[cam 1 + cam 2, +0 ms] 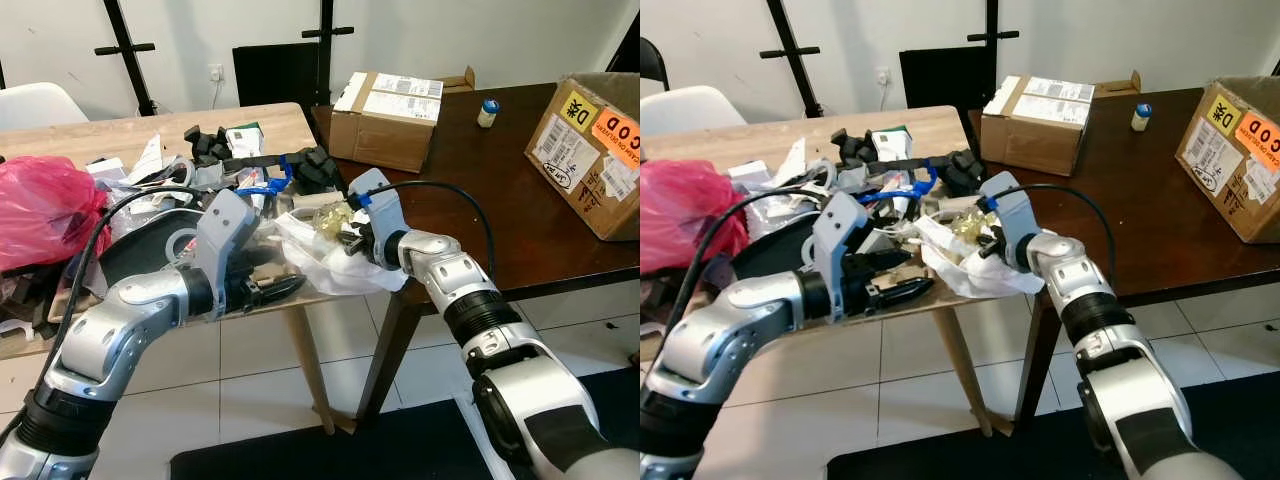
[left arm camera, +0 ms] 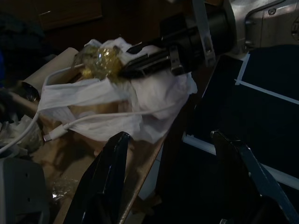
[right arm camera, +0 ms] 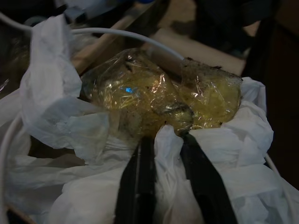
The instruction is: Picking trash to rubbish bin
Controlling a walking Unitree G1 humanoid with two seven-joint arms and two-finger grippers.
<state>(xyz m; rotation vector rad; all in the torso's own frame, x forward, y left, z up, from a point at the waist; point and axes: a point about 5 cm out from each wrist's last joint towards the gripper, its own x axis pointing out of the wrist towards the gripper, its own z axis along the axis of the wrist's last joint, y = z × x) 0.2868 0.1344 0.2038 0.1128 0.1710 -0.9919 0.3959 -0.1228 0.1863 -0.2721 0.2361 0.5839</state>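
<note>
Both eye views look forward and down from head height over the cluttered counter (image 1: 120,135). Each wrist view sits very close in, looking along its own black fingers, and both share the crumpled white plastic (image 3: 60,126) at the counter's edge.

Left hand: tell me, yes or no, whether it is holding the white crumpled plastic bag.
No: the left hand hangs open beside the white crumpled plastic bag, its fingers touching nothing.

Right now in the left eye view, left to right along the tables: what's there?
Pink bag → left gripper → white crumpled plastic bag → taped box → small bottle → COD box.
</note>
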